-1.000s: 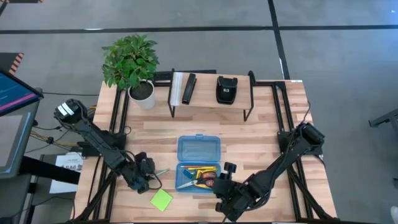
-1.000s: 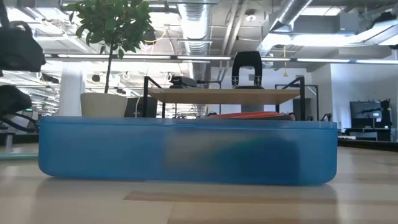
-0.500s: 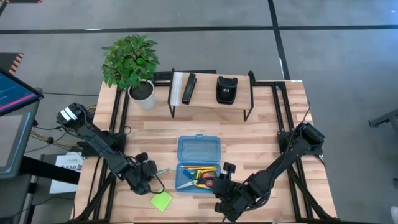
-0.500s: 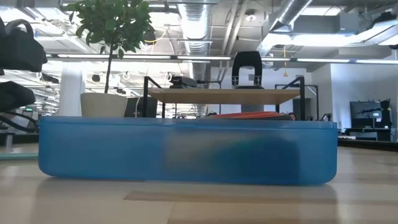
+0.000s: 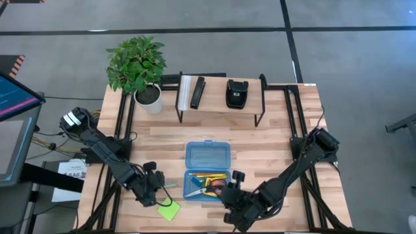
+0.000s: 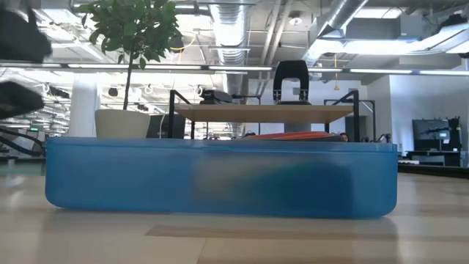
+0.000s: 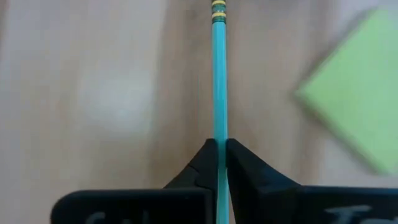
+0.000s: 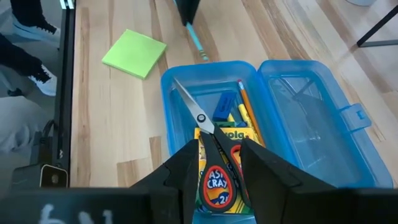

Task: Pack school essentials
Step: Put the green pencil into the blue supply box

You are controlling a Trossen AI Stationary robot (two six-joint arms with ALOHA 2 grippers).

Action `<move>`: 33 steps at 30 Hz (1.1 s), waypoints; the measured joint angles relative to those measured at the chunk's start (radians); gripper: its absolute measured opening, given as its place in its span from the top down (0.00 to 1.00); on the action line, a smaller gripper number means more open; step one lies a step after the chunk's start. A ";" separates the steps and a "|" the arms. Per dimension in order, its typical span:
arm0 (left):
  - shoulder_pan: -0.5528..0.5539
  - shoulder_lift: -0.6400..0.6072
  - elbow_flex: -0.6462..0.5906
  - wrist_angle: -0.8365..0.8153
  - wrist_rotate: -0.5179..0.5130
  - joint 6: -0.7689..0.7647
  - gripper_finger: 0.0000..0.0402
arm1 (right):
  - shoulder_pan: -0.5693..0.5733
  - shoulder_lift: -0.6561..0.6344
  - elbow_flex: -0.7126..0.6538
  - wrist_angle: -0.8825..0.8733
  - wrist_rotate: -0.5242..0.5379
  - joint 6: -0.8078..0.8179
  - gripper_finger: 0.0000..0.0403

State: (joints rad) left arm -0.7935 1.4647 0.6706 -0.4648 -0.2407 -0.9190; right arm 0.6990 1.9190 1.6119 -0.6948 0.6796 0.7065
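Note:
My left gripper (image 5: 155, 186) is left of the blue box and is shut on the teal pencil (image 5: 170, 184). The lime-green sticky-note pad (image 5: 169, 209) lies flat on the table just near of it. The blue box stands open, its lid (image 5: 208, 156) laid back toward the far side. Its base (image 5: 188, 175) holds the red-handled scissors (image 8: 199, 118), the crayon box (image 8: 217, 180), yellow pencils (image 8: 245, 109) and a blue eraser (image 8: 222, 106). My right gripper (image 8: 214, 163) is open above the base's near right corner and touches nothing. My left gripper pinches the teal pencil's shaft (image 7: 219, 134) between its two fingers. The pencil runs out ahead of the fingertips, with its banded eraser end (image 7: 218, 9) foremost. In the right wrist view the fingers (image 8: 186, 9) come down from above and the pencil (image 8: 196, 40) slants out below them.
A potted plant (image 5: 136, 65) stands at the far left. A low shelf (image 5: 218, 107) on the far side carries a black hole punch and a black bar with a white pad (image 5: 193, 93). In the low view the blue box (image 6: 220, 180) fills the foreground.
My left gripper, part open before and now shut on the teal pencil, has moved slightly toward the near edge and up. In the low view the teal strip on the table at the left has gone, so the pencil has come off the table. My right arm has kept still.

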 joint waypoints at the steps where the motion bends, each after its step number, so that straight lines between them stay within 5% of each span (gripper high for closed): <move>1: 0.004 -0.009 0.013 -0.001 0.001 0.017 1.00 | -0.001 0.000 0.000 0.001 0.000 0.000 0.66; 17: 0.177 -0.018 0.214 -0.021 -0.036 0.366 1.00 | 0.043 -0.003 0.048 -0.012 0.000 -0.068 0.67; 25: 0.359 0.014 0.296 0.093 0.093 0.650 1.00 | 0.066 -0.018 0.047 -0.091 0.025 -0.057 0.67; 33: 0.414 0.161 0.379 0.140 0.157 0.768 1.00 | 0.110 -0.105 0.048 -0.207 0.154 0.022 0.67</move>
State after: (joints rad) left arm -0.3794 1.6258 1.0498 -0.3249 -0.0837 -0.1515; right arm 0.8092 1.8139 1.6596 -0.9015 0.8335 0.7281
